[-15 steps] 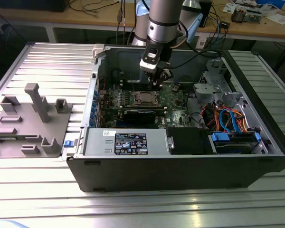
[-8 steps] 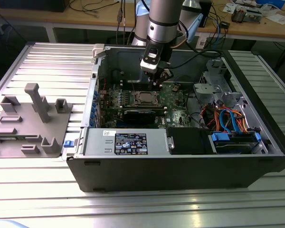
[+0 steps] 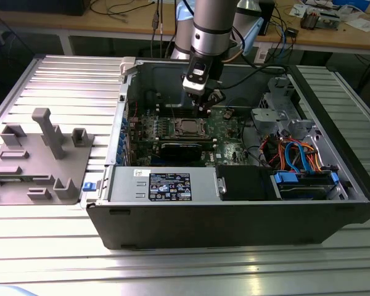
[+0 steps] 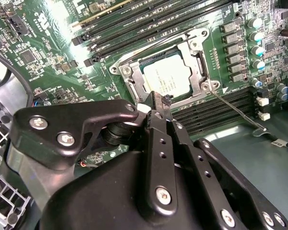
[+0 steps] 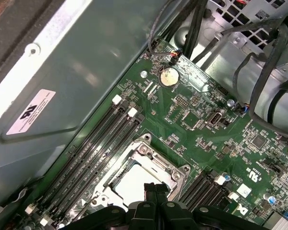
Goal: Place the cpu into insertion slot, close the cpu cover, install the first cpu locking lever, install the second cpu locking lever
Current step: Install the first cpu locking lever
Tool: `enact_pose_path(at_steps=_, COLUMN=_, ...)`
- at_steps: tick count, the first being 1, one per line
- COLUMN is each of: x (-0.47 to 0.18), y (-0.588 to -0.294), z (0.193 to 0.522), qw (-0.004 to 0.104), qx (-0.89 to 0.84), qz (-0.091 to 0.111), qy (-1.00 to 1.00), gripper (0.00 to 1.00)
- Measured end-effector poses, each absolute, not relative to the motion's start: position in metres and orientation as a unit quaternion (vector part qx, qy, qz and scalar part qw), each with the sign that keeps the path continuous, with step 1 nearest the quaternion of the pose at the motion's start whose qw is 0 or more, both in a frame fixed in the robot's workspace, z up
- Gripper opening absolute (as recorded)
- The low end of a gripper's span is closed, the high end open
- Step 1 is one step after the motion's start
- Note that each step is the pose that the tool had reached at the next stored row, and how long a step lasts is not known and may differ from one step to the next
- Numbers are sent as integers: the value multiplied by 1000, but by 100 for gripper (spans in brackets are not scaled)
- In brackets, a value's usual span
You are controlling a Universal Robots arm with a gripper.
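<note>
The cpu (image 4: 169,79), a silvery square chip, lies in the insertion slot (image 4: 119,67) on the green board. The cpu cover (image 4: 194,67), a thin metal frame, lies flat around it. A thin metal locking lever (image 4: 235,111) juts out from one socket corner, away from the frame. My gripper (image 4: 157,101) hovers right at the socket's edge with its black fingers shut and nothing between them. In the exterior view the gripper (image 3: 202,106) hangs just behind the cpu (image 3: 190,127) inside the open computer case. In the first wrist view the gripper (image 5: 156,188) overlaps the bright cpu (image 5: 132,184).
Long memory slots (image 4: 149,28) flank the socket. A black card (image 3: 182,149) and the grey power supply (image 3: 163,185) lie in front of it. A drive cage with cables (image 3: 296,154) fills the exterior view's right. The case wall (image 5: 86,72) stands close behind. A grey fixture (image 3: 37,160) sits outside.
</note>
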State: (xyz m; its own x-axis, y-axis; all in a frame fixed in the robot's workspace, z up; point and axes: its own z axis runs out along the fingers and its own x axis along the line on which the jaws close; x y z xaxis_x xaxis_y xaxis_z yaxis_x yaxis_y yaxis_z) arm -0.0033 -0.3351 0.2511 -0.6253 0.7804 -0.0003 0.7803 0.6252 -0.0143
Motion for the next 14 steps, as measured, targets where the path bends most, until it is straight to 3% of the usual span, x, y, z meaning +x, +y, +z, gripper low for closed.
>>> enact_pose_path(at_steps=14, x=-3, y=-335, z=251, qw=3, qx=-414, qz=7, qy=-910, gripper=11)
